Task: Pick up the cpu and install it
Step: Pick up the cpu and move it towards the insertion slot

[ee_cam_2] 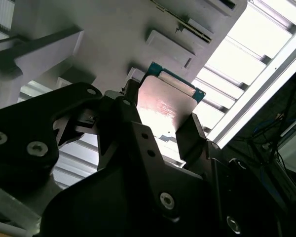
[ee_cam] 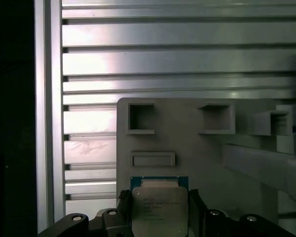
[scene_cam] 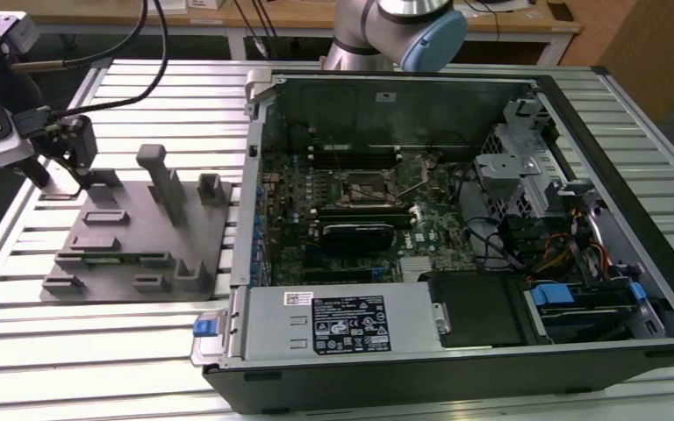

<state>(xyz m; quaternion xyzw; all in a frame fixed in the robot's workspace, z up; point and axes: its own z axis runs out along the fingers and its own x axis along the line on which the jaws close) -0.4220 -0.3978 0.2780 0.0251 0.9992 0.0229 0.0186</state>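
The cpu (ee_cam: 159, 203) is a small square chip with a pale metal top and a green-blue edge, also seen from its side in the second wrist view (ee_cam_2: 168, 98). It sits between the two black fingers of my gripper (ee_cam: 159, 200), which press on its opposite sides, so the gripper is shut on it. In the exterior view the gripper (scene_cam: 62, 180) hangs over the far left corner of the grey parts fixture (scene_cam: 138, 232). The motherboard's open socket (scene_cam: 369, 186) lies inside the computer case (scene_cam: 455, 237), well to the exterior view's right.
The fixture carries upright grey posts (scene_cam: 159, 180) and small recesses (ee_cam: 153, 159). A grey labelled power-supply box (scene_cam: 337, 323) fills the case's near side. Cables and drive brackets (scene_cam: 548, 219) crowd its right. The ribbed metal table (ee_cam: 163, 54) surrounds everything.
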